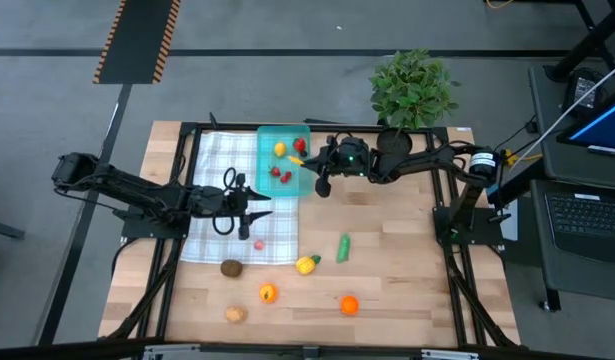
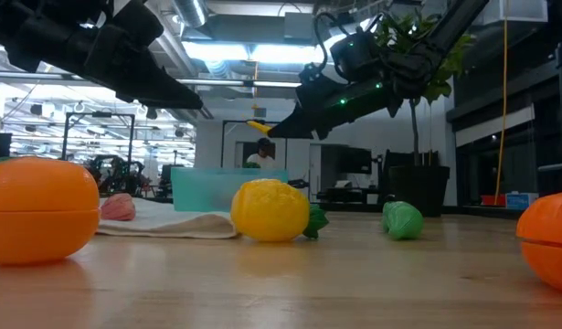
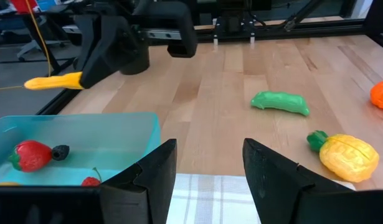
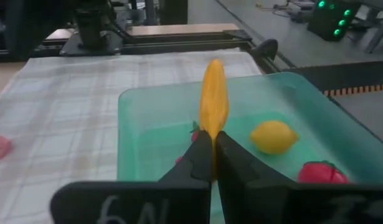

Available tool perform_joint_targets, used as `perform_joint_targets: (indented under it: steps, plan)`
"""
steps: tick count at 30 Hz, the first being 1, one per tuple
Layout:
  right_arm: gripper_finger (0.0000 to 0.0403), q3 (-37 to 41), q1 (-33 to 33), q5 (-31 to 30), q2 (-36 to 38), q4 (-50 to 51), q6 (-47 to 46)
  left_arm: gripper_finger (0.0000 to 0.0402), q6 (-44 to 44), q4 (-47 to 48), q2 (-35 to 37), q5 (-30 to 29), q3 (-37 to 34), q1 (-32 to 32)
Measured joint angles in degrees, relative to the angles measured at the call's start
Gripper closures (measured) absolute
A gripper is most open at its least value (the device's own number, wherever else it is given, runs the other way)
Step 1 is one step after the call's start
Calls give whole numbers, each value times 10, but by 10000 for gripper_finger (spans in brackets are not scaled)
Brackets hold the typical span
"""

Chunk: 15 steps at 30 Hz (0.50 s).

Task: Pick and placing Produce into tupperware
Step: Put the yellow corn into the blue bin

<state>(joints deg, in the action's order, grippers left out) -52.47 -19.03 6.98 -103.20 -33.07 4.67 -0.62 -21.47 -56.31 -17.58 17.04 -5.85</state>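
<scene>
The teal tupperware point(image 1: 284, 160) stands at the far middle of the table, its left part on a white checked cloth point(image 1: 227, 200). In it lie a yellow lemon point(image 4: 273, 136) and red pieces point(image 1: 280, 174). My right gripper point(image 4: 214, 146) hovers over the tupperware's right part, shut on a long yellow produce piece point(image 4: 214, 99). My left gripper point(image 3: 210, 162) hangs open over the cloth with nothing between its fingers. More produce lies on the wood near the front: a green piece point(image 1: 343, 247), a yellow one point(image 1: 306, 264), two orange ones point(image 1: 268, 293) point(image 1: 349, 304) and a brown one point(image 1: 231, 267). My right gripper pinches the long yellow piece by its near end point(image 4: 212, 134) between the two fingertips. The fingers come from the table's right, slanting slightly down, and the piece sticks out past them along their line point(image 3: 54, 81). It is lifted clear above the tupperware.
A potted green plant point(image 1: 413, 88) stands at the far right corner. A pink piece point(image 1: 258, 244) lies on the cloth's near part and a tan piece point(image 1: 234, 314) near the front edge. Bare wood stretches across the table's right half point(image 1: 397, 250).
</scene>
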Motion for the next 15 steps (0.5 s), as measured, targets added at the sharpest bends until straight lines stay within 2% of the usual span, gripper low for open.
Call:
perform_joint_targets:
  steps: [9, 15]
  plan:
    - [395, -5, 2, 20, 0, 61, -30, 225, 0, 0, 0, 0, 0, 0]
    - [395, -66, 4, 32, -1, 166, -16, 225, 0, 0, 0, 0, 0, 0]
